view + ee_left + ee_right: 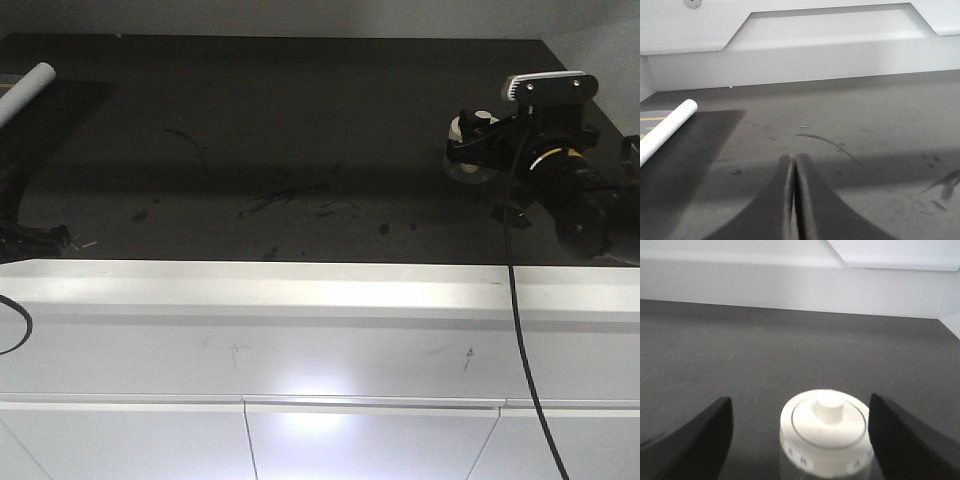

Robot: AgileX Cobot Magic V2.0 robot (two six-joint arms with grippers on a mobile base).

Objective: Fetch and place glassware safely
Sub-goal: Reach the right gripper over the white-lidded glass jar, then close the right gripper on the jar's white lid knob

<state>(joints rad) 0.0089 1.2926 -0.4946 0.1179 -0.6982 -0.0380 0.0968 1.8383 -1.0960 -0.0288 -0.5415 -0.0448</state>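
Dark, scuffed tabletop (300, 130) runs back to a white wall (790, 280). We see the right claw (801, 401) spread wide, its fingers flanking the jar (824, 440) without clamping it. The jar stands upright between them, cream lid (825, 422) on, nearer the finger at the right of the wrist view. Our left claw (794, 159) is pressed closed on nothing, and a white tube (665, 132) lies ahead to its left.

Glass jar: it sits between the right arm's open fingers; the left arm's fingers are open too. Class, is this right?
No. The fingers of the left gripper are shut, as the left wrist view shows. The glass jar does sit between the open fingers of the right gripper.
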